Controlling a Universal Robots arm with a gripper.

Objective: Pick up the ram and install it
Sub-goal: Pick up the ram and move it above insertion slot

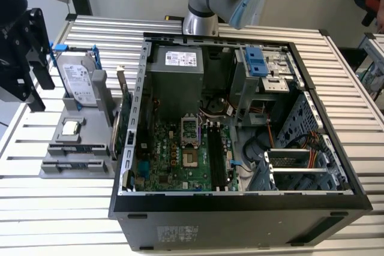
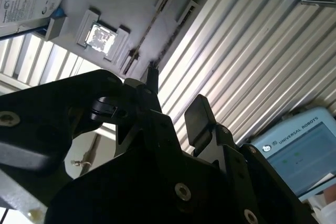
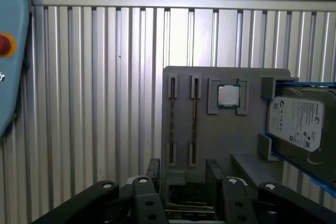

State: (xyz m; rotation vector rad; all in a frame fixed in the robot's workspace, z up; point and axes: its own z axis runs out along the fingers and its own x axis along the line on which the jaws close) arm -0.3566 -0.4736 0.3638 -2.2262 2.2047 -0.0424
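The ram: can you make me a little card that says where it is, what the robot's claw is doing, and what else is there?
ram: thin dark stick standing on edge in a slot of the grey holder, not picked up; a second like it alongside
gripper: open, empty, in the air near the holder
also on holder: hard drive, square chip
computer case: open, beside the holder, green board inside
table: silver slats
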